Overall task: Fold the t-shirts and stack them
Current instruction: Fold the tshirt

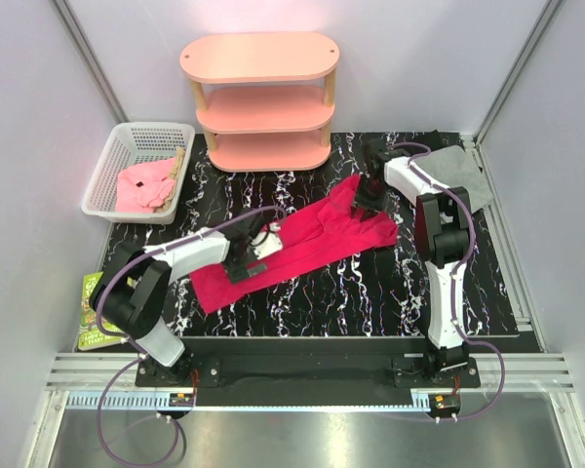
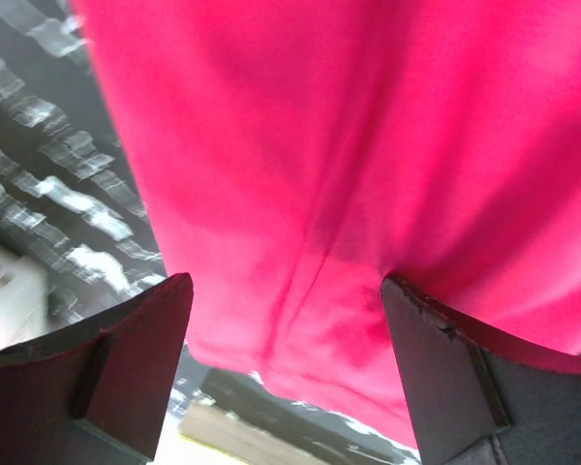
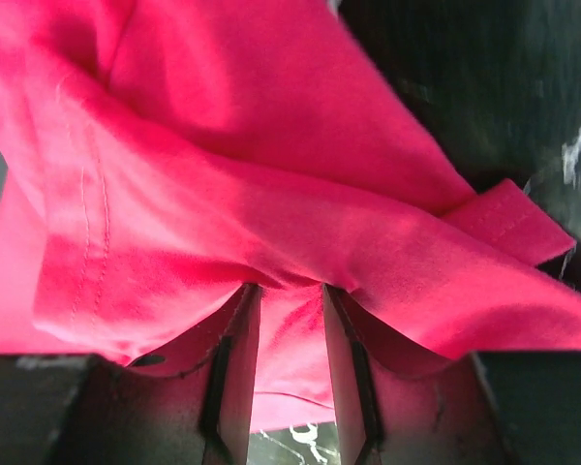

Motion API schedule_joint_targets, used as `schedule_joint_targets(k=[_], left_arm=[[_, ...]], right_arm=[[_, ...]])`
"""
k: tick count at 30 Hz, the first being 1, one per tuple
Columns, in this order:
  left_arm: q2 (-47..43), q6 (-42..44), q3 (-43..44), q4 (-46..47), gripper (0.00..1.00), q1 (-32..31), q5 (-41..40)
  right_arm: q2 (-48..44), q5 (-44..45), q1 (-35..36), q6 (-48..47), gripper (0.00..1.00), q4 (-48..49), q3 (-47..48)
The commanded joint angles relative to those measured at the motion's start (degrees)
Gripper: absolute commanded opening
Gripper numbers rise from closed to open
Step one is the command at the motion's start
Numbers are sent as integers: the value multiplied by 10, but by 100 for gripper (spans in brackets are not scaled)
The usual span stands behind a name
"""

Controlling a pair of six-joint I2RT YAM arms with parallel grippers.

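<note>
Clearly, our right claw (image 3: 289, 310) is part open over the red t-shirt (image 3: 271, 145): its fingers stand a little apart with crimson cloth between them. Our left claw (image 2: 286, 291) is spread wide over the same shirt and grips nothing; whether it touches the cloth we cannot tell.

From above, the shirt lies on the black marbled table (image 1: 370, 302) as a long band running diagonally from near left to far right. The right claw is over the far-right end and the left claw sits over the near-left half, so each arm is nearer its own end. We judge the next fold turns on that diagonal.

The grey t-shirt (image 1: 463, 171) lies in the far right corner, partly behind the right arm.

We can read no writing and cannot make out a neck label. The print on the green packet (image 1: 90, 310) is too small to read.
</note>
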Motion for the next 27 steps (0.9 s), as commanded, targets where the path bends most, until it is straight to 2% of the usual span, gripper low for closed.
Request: schedule_joint_targets(k=[1,9,13,16,21,25,26,27], left_arm=[[-28,-45,-4,-59,85,-50,62],[-7,-91,47,-91,87,-131,121],[8,-109,39,-94,86,-176,143],[4,-120,25,-97,86,-205,178],[-1,-117,16,-111,86,-245,205],[8,-118,21,-111,86,-257,228],[12,-120,23,-113,85,-259,233],[12,-119,24,-112,85,-262,235]], right_arm=[[59,6,-13,-43,40,-19,76],[161,-32,-13,-53,40,-75,240],[251,-52,-14,-64,38,-126,396],[287,-59,-14,-68,38,-156,470],[269,-27,-14,-61,37,-160,443],[224,-9,-14,-66,37,-149,341],[215,0,-14,-67,38,-138,324],[207,2,-15,-70,47,-130,308]])
